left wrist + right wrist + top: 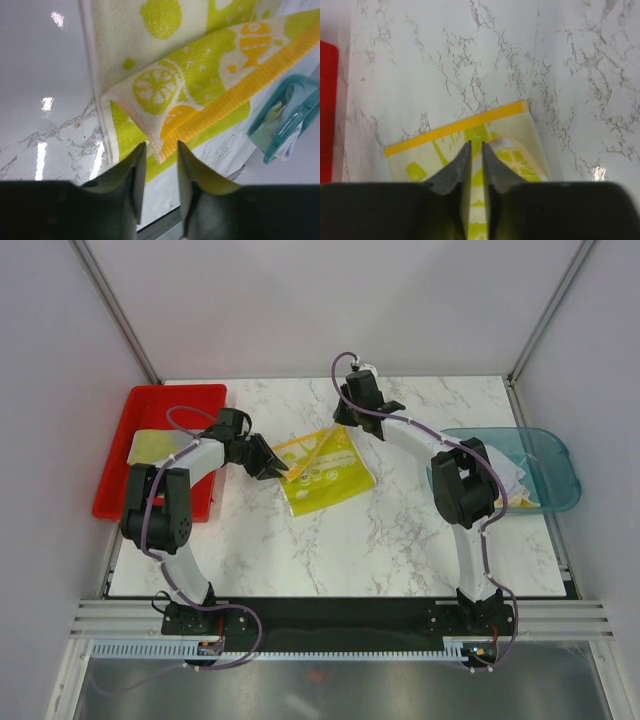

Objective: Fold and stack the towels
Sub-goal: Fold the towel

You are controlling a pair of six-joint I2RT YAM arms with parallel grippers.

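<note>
A soft yellow-green cloth towel printed with lemons [325,475] is found partly folded on the white marble surface [400,540], midway between its left and right edges. The left gripper [160,150] and right gripper [476,145] are seen with fingers slightly parted, the towel's orange hem raised between them. The cloth is judged light and limp, and is best pinched at a hemmed corner.

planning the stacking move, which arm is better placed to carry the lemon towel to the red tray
Left, probably: the left claw sits at the towel's folded corner, nearest the red tray. The right claw is over the far edge.
</note>
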